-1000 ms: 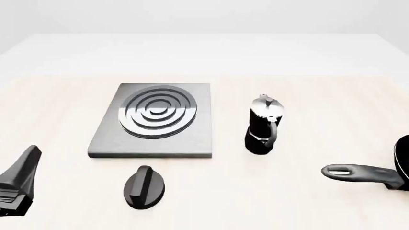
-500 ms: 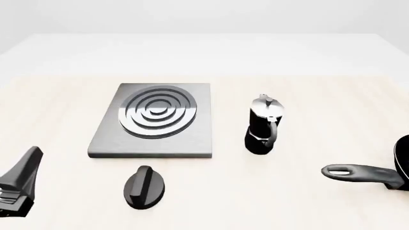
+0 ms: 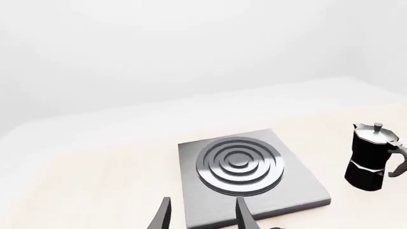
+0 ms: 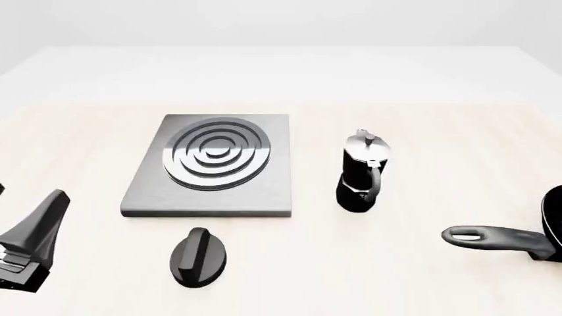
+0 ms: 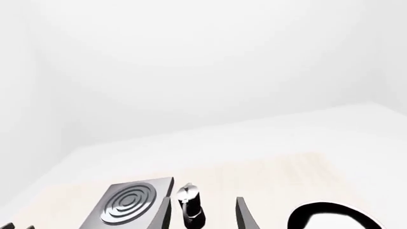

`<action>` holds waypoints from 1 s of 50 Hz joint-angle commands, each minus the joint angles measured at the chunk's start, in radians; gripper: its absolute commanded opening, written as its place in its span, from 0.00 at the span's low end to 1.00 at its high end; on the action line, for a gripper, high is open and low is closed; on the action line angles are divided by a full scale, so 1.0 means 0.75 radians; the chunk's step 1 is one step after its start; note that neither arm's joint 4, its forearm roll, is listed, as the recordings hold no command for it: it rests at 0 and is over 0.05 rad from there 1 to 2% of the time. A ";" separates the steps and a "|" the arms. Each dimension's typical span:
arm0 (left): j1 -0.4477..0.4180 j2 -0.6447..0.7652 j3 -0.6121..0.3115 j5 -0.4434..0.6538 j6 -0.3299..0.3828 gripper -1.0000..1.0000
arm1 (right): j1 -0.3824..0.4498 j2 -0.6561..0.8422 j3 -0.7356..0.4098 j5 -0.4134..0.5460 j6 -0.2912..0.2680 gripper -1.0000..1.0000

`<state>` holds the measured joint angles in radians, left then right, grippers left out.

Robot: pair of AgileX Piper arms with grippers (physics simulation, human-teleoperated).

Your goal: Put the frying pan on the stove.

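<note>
Your left gripper sits at the near left edge of the table, raised off the surface and well apart from everything else. In the left wrist view its fingers stand apart with nothing between them, pointing toward the near edge of the stove.

The stove lies flat left of centre, its concentric silver rings bare. Just in front of it, nearer to you, the small black oval knob rests on the table, close to the slab's near edge but not touching it.

To the right of the stove stands the black-and-silver moka pot, upright, with a clear gap between it and the slab.

At the near right you have the frying pan: its long dark grey handle runs leftward along the table, the hole at its end facing the moka pot, while most of the black bowl is cut off by the front view's right edge. The pan is well apart from the stove.

Your right gripper is out of the front view; its wrist view shows its fingers spread apart and empty, with the moka pot seen between them, and the pan's rim to one side.
</note>
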<state>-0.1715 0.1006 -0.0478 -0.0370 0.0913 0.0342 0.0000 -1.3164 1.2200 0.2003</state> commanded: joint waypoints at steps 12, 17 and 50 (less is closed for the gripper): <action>-0.231 0.514 -0.132 -0.427 0.049 1.00 | 0.006 0.000 0.011 0.000 0.024 1.00; -0.263 0.611 -0.175 -0.497 0.060 1.00 | 0.006 0.000 0.017 0.000 0.031 1.00; -0.536 1.253 -0.546 -0.721 0.100 1.00 | 0.002 0.000 0.019 0.000 0.047 1.00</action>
<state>-0.5253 0.9174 -0.3835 -0.5296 0.1755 0.0348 0.0000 -1.3067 1.2200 0.2354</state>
